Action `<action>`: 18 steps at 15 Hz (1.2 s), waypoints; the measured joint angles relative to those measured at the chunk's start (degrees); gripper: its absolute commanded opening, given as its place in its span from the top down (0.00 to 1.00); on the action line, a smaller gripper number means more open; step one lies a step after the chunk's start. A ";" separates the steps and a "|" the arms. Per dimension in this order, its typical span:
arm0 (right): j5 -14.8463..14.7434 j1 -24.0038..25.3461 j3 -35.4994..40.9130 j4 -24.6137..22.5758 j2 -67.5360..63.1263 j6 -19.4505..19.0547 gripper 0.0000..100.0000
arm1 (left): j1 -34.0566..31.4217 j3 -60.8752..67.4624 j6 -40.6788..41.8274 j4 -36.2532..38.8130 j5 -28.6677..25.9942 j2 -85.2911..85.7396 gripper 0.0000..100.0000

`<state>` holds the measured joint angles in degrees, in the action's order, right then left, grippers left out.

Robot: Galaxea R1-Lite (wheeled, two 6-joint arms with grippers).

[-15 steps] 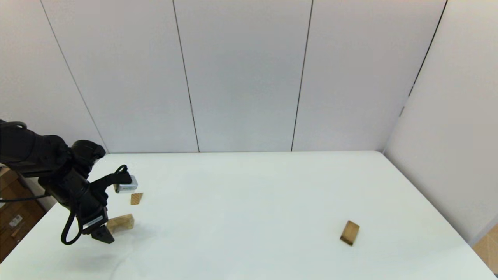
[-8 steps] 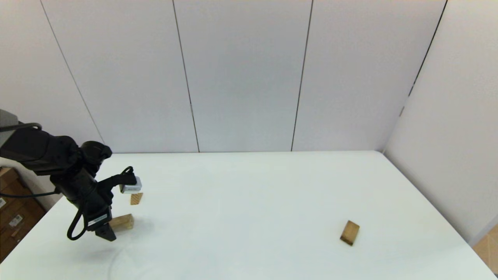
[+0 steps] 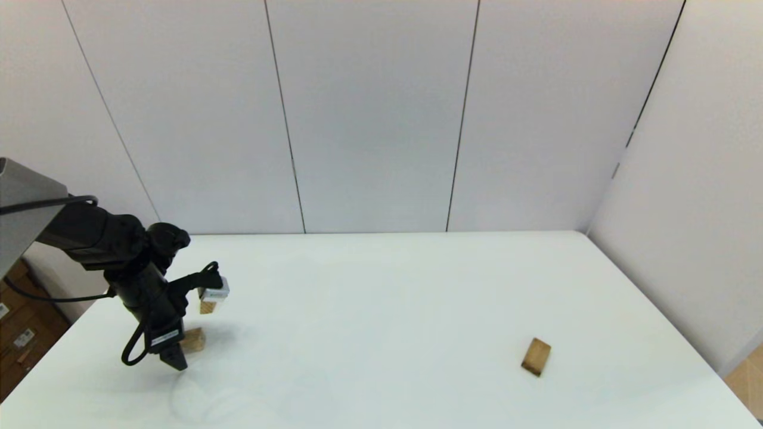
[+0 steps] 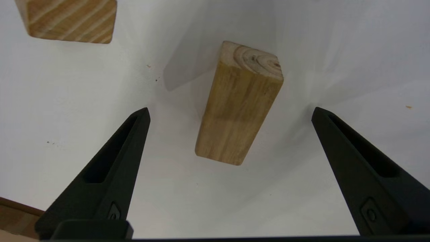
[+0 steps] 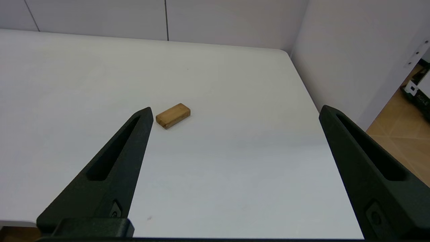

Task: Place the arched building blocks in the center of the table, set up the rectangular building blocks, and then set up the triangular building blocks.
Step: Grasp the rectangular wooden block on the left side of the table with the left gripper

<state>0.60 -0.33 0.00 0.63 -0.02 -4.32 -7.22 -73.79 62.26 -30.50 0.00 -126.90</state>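
Note:
The pale arched block (image 4: 240,104) lies on the white table (image 3: 381,310) at the left; its notch does not show. My left gripper (image 4: 230,110) hangs open above it, one finger on each side, not touching. In the head view the left gripper (image 3: 177,357) covers part of the arched block (image 3: 194,339). The small striped triangular block (image 4: 70,20) lies just beyond, half hidden by the wrist camera in the head view (image 3: 207,307). The tan rectangular block (image 3: 536,356) lies flat at the right. My right gripper (image 5: 235,108) is open, well short of the rectangular block (image 5: 173,115).
The table's left edge (image 3: 53,351) runs close to the left arm, with brown boxes (image 3: 24,333) on the floor beyond it. White wall panels (image 3: 381,119) stand behind the table and along its right side.
My left arm has lowered a little and moved slightly right, keeping its open gripper over the arched block. The blocks have not moved.

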 measured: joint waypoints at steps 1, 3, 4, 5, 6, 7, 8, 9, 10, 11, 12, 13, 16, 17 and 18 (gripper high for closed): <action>0.00 -0.02 0.00 0.02 0.00 0.02 0.00 | 0.39 -0.24 -0.02 -0.09 0.07 -0.24 0.00; -0.02 -0.02 0.00 0.05 0.00 0.22 0.00 | 1.13 -0.38 0.00 -0.21 0.07 -0.72 0.00; 0.00 0.00 0.00 0.07 0.00 0.38 0.00 | 1.24 -0.38 0.00 -0.21 0.07 -0.91 0.00; 0.00 0.00 0.00 0.05 0.00 0.38 0.00 | 1.24 -0.22 0.00 -0.23 0.10 -1.07 0.00; -0.02 -0.02 0.00 0.05 0.00 0.29 0.00 | 1.32 -0.13 0.00 -0.20 0.10 -1.16 0.00; 0.00 -0.02 0.00 0.05 0.00 0.21 0.00 | 1.38 -0.10 0.01 -0.21 0.07 -1.18 0.00; -0.02 -0.02 0.00 0.05 0.00 0.21 0.00 | 1.44 -0.07 0.06 -0.23 0.05 -1.18 0.00; -0.02 0.00 0.00 0.07 0.00 0.22 0.00 | 1.46 -0.07 0.06 -0.23 0.07 -1.18 0.00; 0.00 0.00 0.00 0.07 0.00 0.27 0.00 | 1.46 -0.07 0.06 -0.26 0.07 -1.18 0.00; 0.00 -0.02 0.00 0.07 0.00 0.29 0.00 | 1.52 -0.05 0.06 -0.26 0.07 -1.18 0.00; 0.00 -0.02 0.00 0.07 0.00 0.30 0.00 | 1.57 0.00 0.04 -0.21 0.10 -1.18 0.00; -0.02 -0.02 0.00 0.07 0.00 0.27 0.00 | 1.60 0.01 0.06 -0.20 0.07 -1.18 0.00; -0.02 -0.02 0.00 0.00 0.00 0.18 0.00 | 1.57 0.01 -0.02 -0.06 0.07 -1.16 0.00; -0.02 -0.02 0.00 -0.01 0.00 0.13 0.00 | 1.55 0.00 -0.02 0.02 0.07 -1.16 0.00; -0.02 -0.02 0.00 -0.01 0.00 0.16 0.00 | 1.55 0.00 -0.07 0.00 0.07 -1.16 0.00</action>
<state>0.57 -0.35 0.00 0.62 -0.02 -4.16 -5.67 -73.79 62.18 -30.50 0.07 -128.06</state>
